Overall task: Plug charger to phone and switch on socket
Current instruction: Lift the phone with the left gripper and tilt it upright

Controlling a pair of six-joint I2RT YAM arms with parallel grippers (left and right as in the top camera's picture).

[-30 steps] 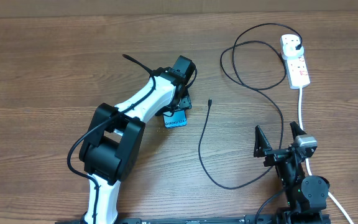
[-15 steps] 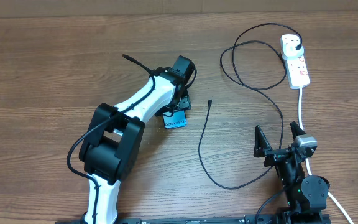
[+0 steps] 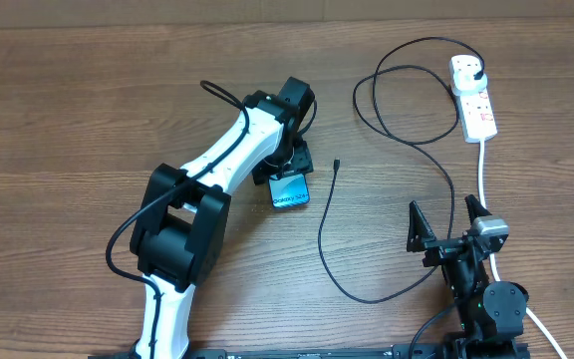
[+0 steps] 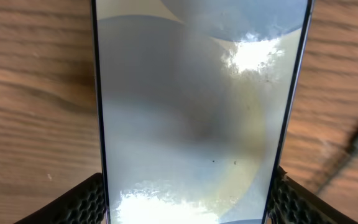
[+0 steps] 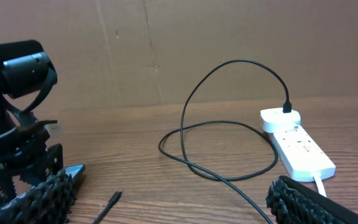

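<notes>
- Clamping the phone (image 4: 191, 112) across its width, the left gripper (image 3: 287, 175) has a black pad (image 4: 82, 202) against each long edge. The glossy screen fills the wrist camera's view.
- From overhead, the phone lies low over the wooden table (image 3: 88, 100) near its centre. Its free end juts out past the fingers toward the robot's side.
- The charger (image 3: 320, 231) lies loose just to the right of the phone. Its small connector tip (image 3: 336, 165) rests on the wood near the handset but not touching it.
- The right gripper (image 3: 446, 221) waits at the near edge with its jaws spread wide and nothing between them, well apart from the tip.
- The cable loops back to a black plug (image 3: 479, 72) already seated in the socket (image 3: 473, 100) at the far right corner. Whether its red switches are on cannot be told.
- The step in hand appears to be presenting the phone for plugging. Doing it well likely means holding the handset flat and firm, with its port end clear of the pads and facing the connector.
- The right arm would then need to take the cable just behind the tip, so that it stays straight as it goes in.
- A loose hold could let the phone slide back under the push.
</notes>
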